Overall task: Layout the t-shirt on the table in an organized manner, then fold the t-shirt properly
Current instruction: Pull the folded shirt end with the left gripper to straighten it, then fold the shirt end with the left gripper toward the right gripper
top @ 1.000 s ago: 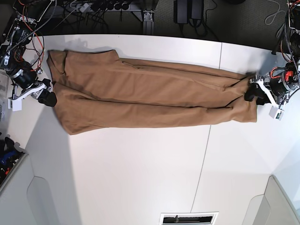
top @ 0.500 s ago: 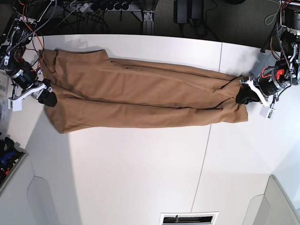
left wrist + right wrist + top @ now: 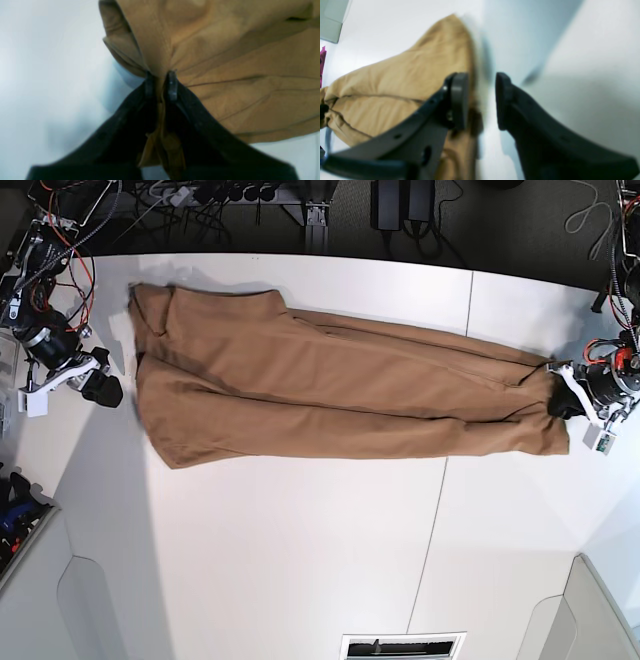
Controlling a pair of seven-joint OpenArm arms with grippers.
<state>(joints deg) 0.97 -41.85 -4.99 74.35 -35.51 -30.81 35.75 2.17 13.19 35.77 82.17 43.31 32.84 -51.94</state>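
Since the earlier frames, the long tan-brown cotton t-shirt [image 3: 340,385] had slid toward the left arm across the smooth white worktop [image 3: 300,550]. The left wrist view showed the left end effector [image 3: 160,86] clenched on a bunched fold of cloth. The right wrist view showed the right end effector [image 3: 481,100] with jaws apart beside the shirt's edge, grasping nothing.
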